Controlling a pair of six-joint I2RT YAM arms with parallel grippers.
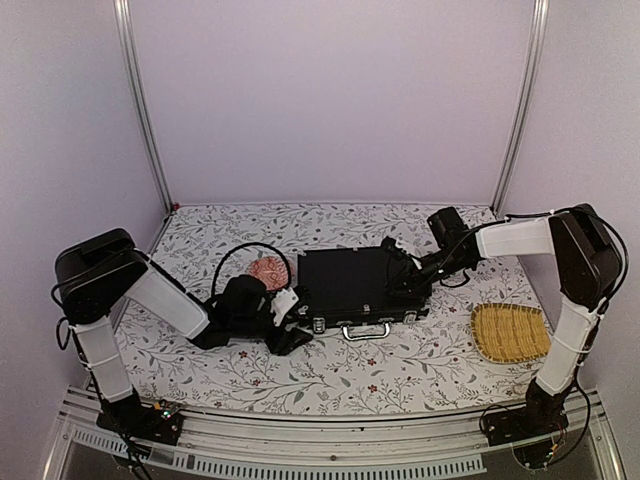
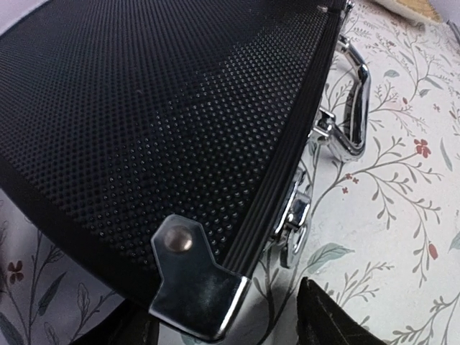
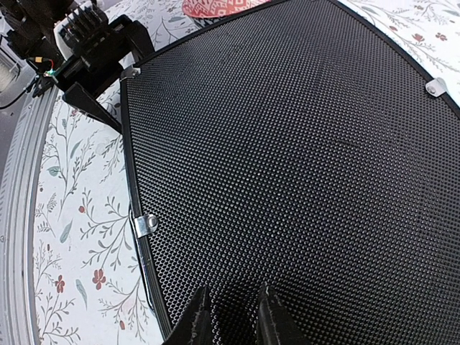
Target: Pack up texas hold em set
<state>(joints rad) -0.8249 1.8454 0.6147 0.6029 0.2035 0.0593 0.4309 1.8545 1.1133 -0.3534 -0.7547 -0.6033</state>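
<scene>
left hand open astride briefcase corner; right hand slightly parted per wrist view

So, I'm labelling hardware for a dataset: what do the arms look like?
The left arm and right arm match: white link covers between bulky black joints, thin black cables looping alongside. The right gripper has black fingers; the left gripper carries a white block.

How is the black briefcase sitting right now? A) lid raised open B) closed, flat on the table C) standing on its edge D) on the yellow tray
B: the briefcase lies flat with its lid down, silver handle on its near side.
</scene>
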